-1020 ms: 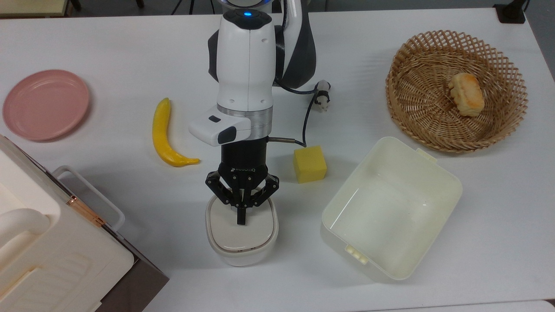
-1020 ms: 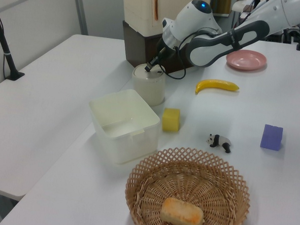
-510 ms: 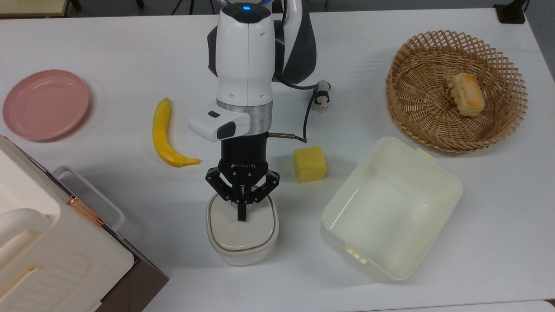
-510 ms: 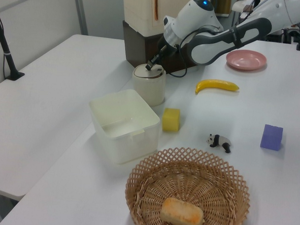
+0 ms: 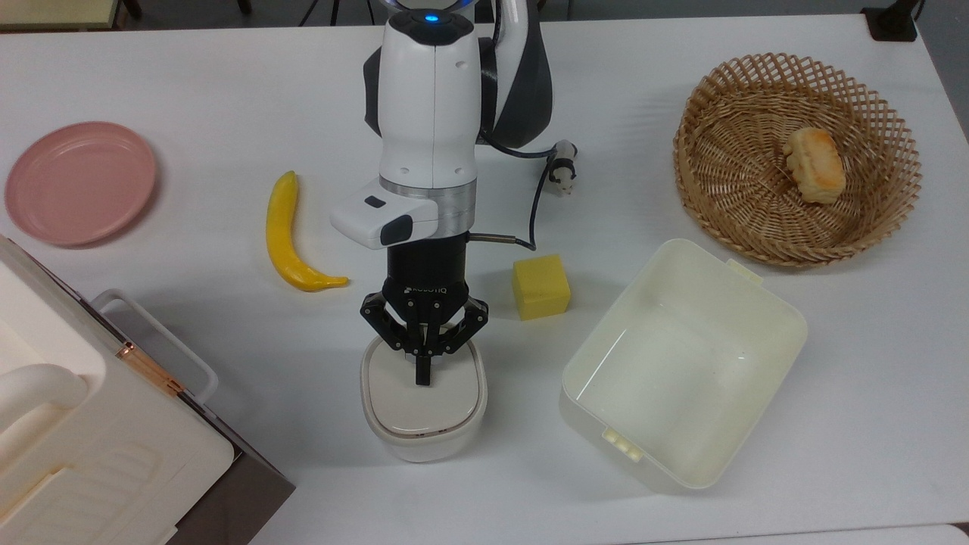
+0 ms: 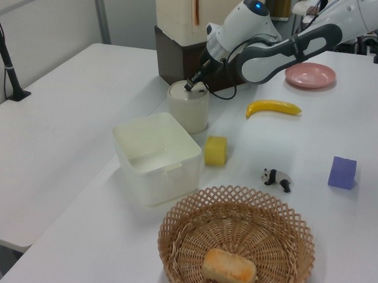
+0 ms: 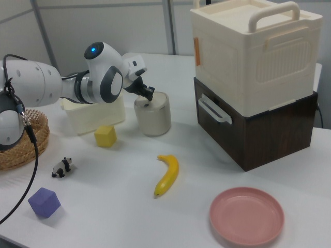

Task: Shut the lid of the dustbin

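Pressing looks the right handling here, not gripping: the lid [image 5: 420,397] is a thin, stiff plastic panel, light and smooth, likely slick under metal fingertips, and hinged or seated on the rim so it wants a downward push near its middle rather than a pinch at the edge. Too much force off-centre could tip the small, light dustbin [image 5: 422,439], which stands free on the white bench [image 5: 189,76].

Nearest in the top view: the dustbin sits at lower centre, between the big cream box on the dark base [image 5: 91,424] at the top view's left and the open cream tub [image 5: 787,318] at the top view's right. Lid lies flat and level with the rim in the top view; judged seated or very nearly so.

Pincer [image 5: 423,377] next: fingers drawn together to a narrow point, holding nothing, tip down on the lid's upper surface, toward the arm-side half. Left view shows the pincer [image 6: 189,87] at the bin's top edge; contact seems likely, though a slight gap cannot be ruled out.

Farther off: yellow cube [image 5: 540,286] just beside the arm, banana [image 5: 288,242], pink plate [image 5: 79,182], wicker basket [image 5: 689,151] with a bread roll [image 5: 814,164].
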Action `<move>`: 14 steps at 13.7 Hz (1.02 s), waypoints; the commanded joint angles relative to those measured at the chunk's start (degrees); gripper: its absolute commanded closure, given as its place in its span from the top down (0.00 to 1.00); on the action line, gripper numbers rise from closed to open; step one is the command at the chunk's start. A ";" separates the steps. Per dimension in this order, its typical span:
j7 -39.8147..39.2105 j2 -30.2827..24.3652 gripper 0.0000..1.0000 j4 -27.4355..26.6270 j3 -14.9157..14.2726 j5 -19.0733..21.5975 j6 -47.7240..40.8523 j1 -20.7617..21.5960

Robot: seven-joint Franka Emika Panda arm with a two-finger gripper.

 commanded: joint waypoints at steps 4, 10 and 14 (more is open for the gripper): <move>0.88 -7.54 0.01 -5.78 -0.07 1.36 -2.51 0.24; 0.53 -23.62 0.61 -11.50 4.83 1.62 -33.28 -3.09; 0.09 -28.65 1.00 -11.50 7.05 1.62 -51.44 -4.51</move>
